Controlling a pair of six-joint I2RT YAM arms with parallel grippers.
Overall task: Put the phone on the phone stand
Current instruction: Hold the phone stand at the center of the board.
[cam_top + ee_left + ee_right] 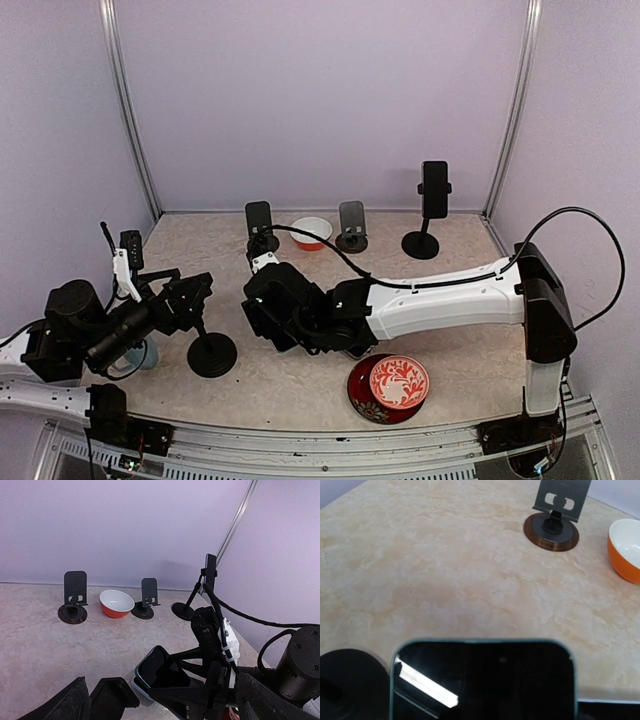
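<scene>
Your right pincer (265, 318) sits left of centre in the overhead frame, jaws clamped on the phone (482, 680) and holding it tilted well above the table (290, 390). In the right wrist view the phone fills the lower middle of the frame. Its screen is dark with one bright streak of reflection, its case edge is pale teal, and nothing on it can be read. The phone stand (212, 355), black with a round base, stands at the lower left of the overhead frame, close beside the phone; you cannot tell whether they touch. Your left pincer (188, 295) hovers just above and left of that stand with its jaws wide apart, holding nothing. Along the back of the table you see a small stand (260, 225) on a brown round base, an orange bowl (312, 232) that is white inside, a second small stand (352, 228), and at the upper right a tall stand (422, 243) gripping a second phone (434, 190) upright. A red patterned plate (390, 385) lies at the lower middle, near the table's front edge.
</scene>
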